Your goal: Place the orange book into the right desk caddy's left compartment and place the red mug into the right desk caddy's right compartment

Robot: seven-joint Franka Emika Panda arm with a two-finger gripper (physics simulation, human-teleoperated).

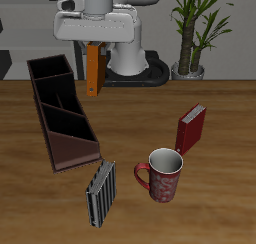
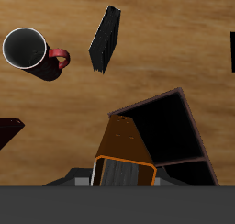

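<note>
My gripper (image 1: 93, 48) is shut on the orange book (image 1: 93, 73) and holds it upright in the air, beside the back part of the right desk caddy (image 1: 60, 108). In the wrist view the orange book (image 2: 119, 147) hangs from the gripper (image 2: 119, 175), next to the caddy's rim (image 2: 145, 102). The caddy's sloped, low end (image 1: 76, 151) points toward the table's front edge. The red mug (image 1: 163, 175) stands upright nearer the front edge, away from the caddy. It also shows in the wrist view (image 2: 32, 51). Nothing shows in the caddy sections I can see.
A grey-and-black striped book (image 1: 101, 193) stands just in front of the caddy's sloped end, also in the wrist view (image 2: 106, 39). A dark red book (image 1: 191, 128) stands behind the mug. The robot base and a potted plant (image 1: 195, 28) are at the back.
</note>
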